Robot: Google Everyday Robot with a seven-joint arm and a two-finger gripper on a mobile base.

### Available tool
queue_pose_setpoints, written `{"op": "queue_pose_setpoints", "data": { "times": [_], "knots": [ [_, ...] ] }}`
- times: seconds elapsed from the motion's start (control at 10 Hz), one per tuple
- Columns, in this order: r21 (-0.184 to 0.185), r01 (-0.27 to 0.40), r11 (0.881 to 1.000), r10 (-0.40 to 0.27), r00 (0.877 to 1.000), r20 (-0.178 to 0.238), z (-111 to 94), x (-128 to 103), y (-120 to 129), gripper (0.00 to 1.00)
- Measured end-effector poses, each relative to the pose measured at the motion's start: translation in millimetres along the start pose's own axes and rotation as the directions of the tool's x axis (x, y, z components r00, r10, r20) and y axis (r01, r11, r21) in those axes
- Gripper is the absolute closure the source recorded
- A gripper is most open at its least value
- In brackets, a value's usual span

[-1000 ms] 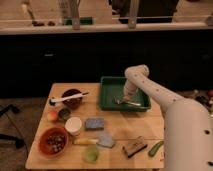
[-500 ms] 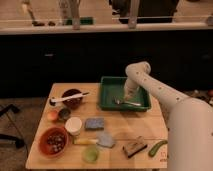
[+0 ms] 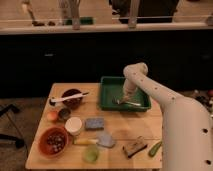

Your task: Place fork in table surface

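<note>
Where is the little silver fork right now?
In the camera view, the fork sits inside the green tray at the far right corner of the table, with the gripper at its left end.

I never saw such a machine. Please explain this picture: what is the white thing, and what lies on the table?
The white thing is a robot arm, entering from the lower right. Its hand is down in the green tray, right over a small silver fork; whether it grips the fork cannot be seen. One camera looks down on the wooden table. Also on it: a dark bowl with a white-handled utensil across it, a red bowl, a blue sponge and a yellow-handled tool.
</note>
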Motion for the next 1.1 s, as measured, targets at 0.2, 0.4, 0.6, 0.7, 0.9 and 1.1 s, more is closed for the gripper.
{"op": "queue_pose_setpoints", "data": {
  "times": [0.2,0.4,0.6,0.7,0.9,1.1],
  "knots": [
    [-0.008,-0.004,1.0,0.004,1.0,-0.005,5.5,-0.9,0.0,0.23],
    [-0.01,-0.012,1.0,0.012,1.0,-0.006,7.8,0.2,0.6,0.2],
    [-0.008,-0.013,1.0,0.013,1.0,-0.005,9.0,-0.9,1.2,0.2],
    [-0.006,-0.014,1.0,0.014,1.0,-0.004,9.3,-1.2,0.8,0.2],
    [-0.018,-0.026,0.999,0.026,0.999,-0.018,15.0,3.5,2.5,0.2],
    [-0.032,-0.041,0.999,0.04,0.999,-0.029,22.1,5.6,2.1,0.2]
  ]
}}
